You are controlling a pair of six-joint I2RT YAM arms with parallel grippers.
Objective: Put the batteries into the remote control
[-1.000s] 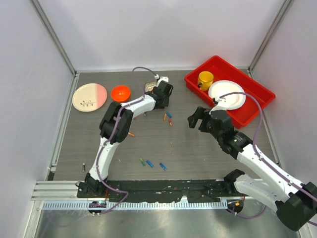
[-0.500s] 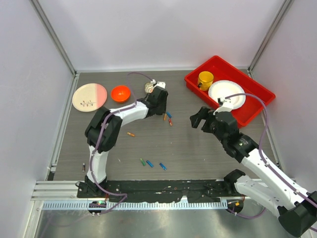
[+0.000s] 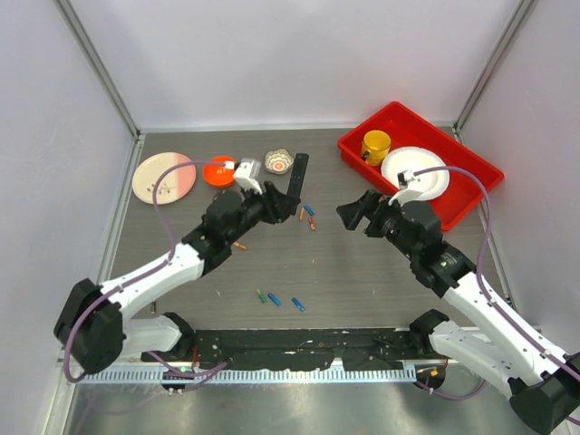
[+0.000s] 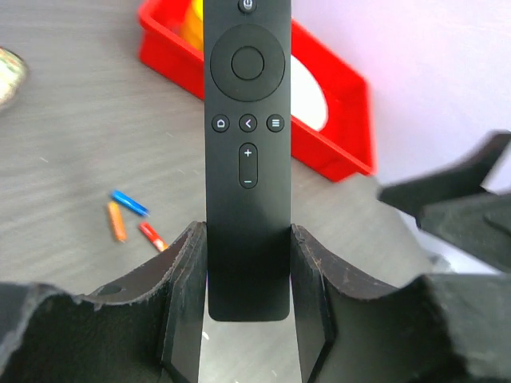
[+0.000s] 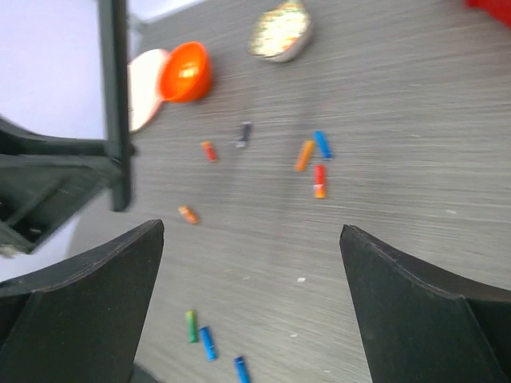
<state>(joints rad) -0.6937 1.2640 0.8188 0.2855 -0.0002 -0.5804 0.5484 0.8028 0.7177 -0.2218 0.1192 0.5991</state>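
The remote control (image 4: 247, 159) is a slim black bar, button face toward the left wrist camera. My left gripper (image 4: 247, 233) is shut on its lower end. From above, the left gripper (image 3: 277, 205) holds the remote control (image 3: 297, 176) pointing away over the table's middle back. Batteries lie loose: an orange, a blue and a red one (image 3: 308, 216) just right of the remote, one orange (image 3: 239, 245), and a green and two blue ones (image 3: 275, 299) nearer the front. My right gripper (image 3: 350, 214) stands open and empty; the right gripper (image 5: 251, 231) looks down on the batteries (image 5: 319, 180).
A red tray (image 3: 464, 207) at the back right holds a yellow cup (image 3: 375, 145) and a white plate (image 3: 415, 170). An orange bowl (image 3: 220, 169), a pink-and-cream plate (image 3: 163, 177) and a small patterned dish (image 3: 278, 161) stand along the back left.
The left arm has risen, its elbow swinging out to the front left, bringing the remote with it, held up off the table. The right gripper has shifted slightly left.
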